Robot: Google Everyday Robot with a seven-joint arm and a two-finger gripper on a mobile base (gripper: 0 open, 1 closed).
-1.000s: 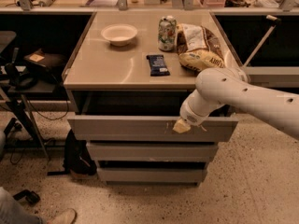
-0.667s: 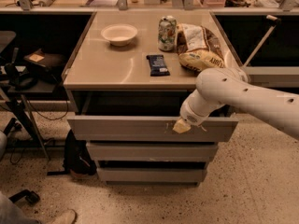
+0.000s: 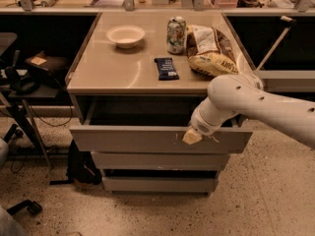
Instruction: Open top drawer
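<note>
The top drawer (image 3: 128, 139) is a wide grey handle-less front, pulled out from under the tabletop so a dark gap shows behind it. Small pale scuff marks sit right of its centre. My gripper (image 3: 192, 136) hangs from the white arm (image 3: 256, 104) that comes in from the right. Its pale tip rests at the drawer front's upper edge, right of centre. Two slimmer grey drawer fronts (image 3: 157, 160) lie below the top one.
On the beige tabletop (image 3: 113, 73) stand a white bowl (image 3: 126, 35), a can (image 3: 176, 35), a dark snack bar (image 3: 166, 68) and a chip bag (image 3: 211, 52). A black bag (image 3: 81, 166) lies on the floor at left, beside chair legs and cables.
</note>
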